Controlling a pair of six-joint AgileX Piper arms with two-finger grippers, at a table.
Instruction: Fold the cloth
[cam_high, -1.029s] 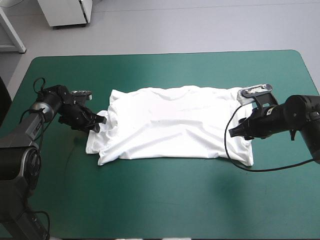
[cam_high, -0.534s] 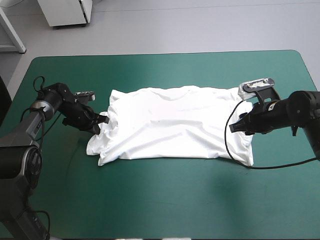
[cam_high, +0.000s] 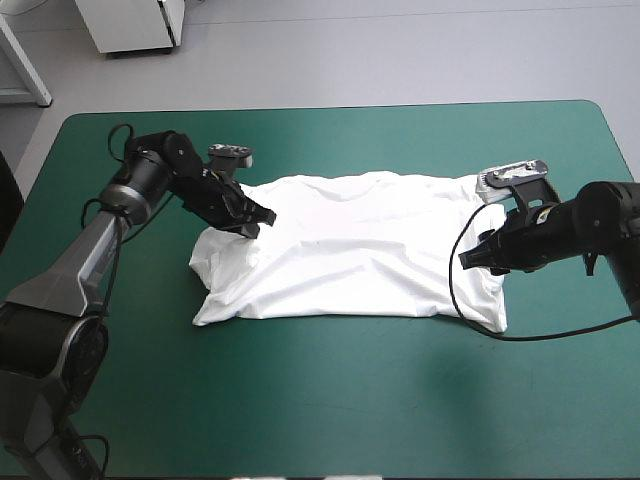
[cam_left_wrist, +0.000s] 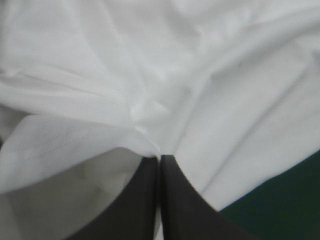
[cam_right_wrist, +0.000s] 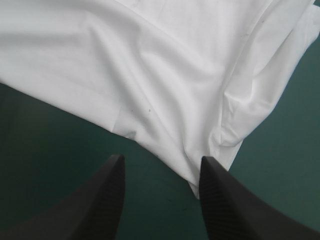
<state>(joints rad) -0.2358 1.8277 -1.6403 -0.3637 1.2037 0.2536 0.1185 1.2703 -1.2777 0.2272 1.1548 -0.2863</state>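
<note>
high view has the t-shirt (cam_high: 350, 250) lying folded in half at the middle of the teal-green cover (cam_high: 330, 400), its left end rumpled and partly lifted. the left gripper (cam_high: 256, 220) is pressed together on a pinch of cloth near the far-left corner; the right gripper (cam_high: 472, 258) stands spread at the right edge, gripping nothing. by my reading the first fold is done, the next one begun
</note>
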